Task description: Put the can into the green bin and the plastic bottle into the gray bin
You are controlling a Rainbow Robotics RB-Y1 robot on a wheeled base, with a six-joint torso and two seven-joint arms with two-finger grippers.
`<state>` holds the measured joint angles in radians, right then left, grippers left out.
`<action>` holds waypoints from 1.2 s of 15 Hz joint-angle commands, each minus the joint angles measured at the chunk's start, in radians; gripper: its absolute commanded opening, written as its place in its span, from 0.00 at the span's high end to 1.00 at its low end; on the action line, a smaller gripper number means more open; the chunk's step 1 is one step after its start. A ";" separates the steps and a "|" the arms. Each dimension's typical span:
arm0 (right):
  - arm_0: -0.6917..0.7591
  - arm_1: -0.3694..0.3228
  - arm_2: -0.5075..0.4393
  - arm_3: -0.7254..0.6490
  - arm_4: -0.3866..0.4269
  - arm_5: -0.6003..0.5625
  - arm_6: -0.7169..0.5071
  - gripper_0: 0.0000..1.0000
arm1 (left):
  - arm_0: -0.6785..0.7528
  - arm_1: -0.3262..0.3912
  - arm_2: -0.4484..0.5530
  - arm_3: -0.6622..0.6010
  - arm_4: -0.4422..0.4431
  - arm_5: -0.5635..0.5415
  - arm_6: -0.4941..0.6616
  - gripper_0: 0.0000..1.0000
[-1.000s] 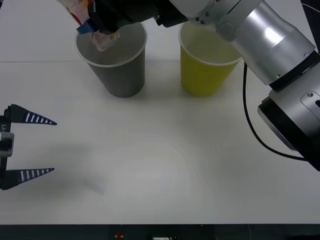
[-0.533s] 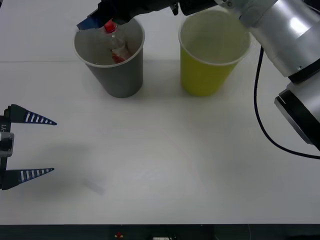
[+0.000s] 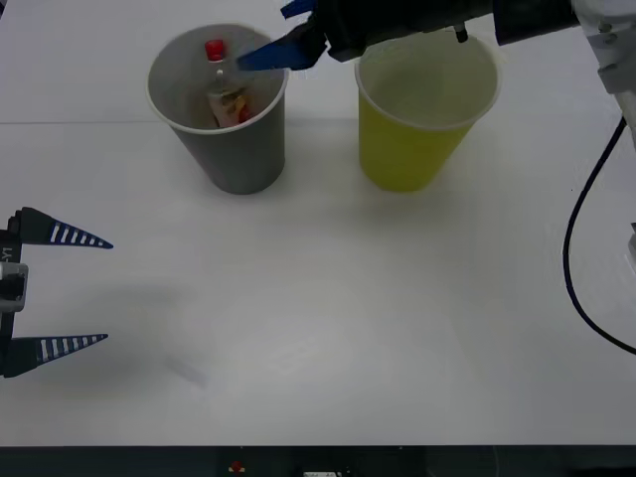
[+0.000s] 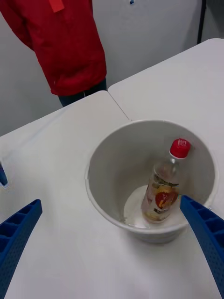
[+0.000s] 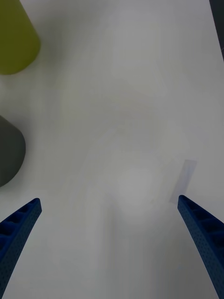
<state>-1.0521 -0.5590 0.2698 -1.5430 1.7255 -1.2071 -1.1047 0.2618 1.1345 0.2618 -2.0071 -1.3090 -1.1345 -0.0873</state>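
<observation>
The plastic bottle [image 3: 225,91] stands inside the gray bin [image 3: 238,154], red cap up, leaning against the wall of the cup with its base on the pale floor of it. That half of the job looks done from where I stand. The right gripper [image 4: 112,233] hangs above the bin with its blue fingers [image 3: 270,54] spread wide and nothing between them; through its wrist camera the bin's mouth sits between the two fingertips and a little beyond them, the bottle nearer one fingertip than the other, touching neither.

The green bin [image 3: 417,139] stands just beside the gray one, the two rims apart. What I can see of its inside is pale and bare; the right arm crosses over its far rim, so I cannot vouch for the whole floor of it. I see no can on the table [image 3: 318,318] either, so I cannot tell whether that part is finished or not yet begun.

The left gripper [image 3: 89,290] waits low over the bare tabletop, well apart from both cups, its ribbed fingers [image 5: 18,224] spread and holding nothing. Ahead of those fingertips lies plain white surface, with the sides of the two bins off beyond one fingertip.

If a can turns up, the green cup is upright and open to take it.
</observation>
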 commanded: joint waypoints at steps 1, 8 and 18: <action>0.147 -0.085 -0.052 -0.163 -0.047 0.000 0.013 0.00 | 0.000 0.000 0.000 0.000 0.000 0.000 0.000 0.00; 0.466 -0.240 -0.216 -0.290 -0.279 -0.012 0.307 0.00 | 0.000 0.000 0.000 0.000 0.000 0.000 0.000 0.00; 0.800 -0.251 -0.531 -0.287 -0.400 -0.239 0.687 0.00 | 0.000 0.000 0.000 0.000 0.000 0.000 0.000 0.00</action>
<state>-0.2820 -0.8090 -0.2439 -1.8312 1.3381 -1.4448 -0.4485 0.2618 1.1345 0.2618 -2.0072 -1.3090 -1.1345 -0.0873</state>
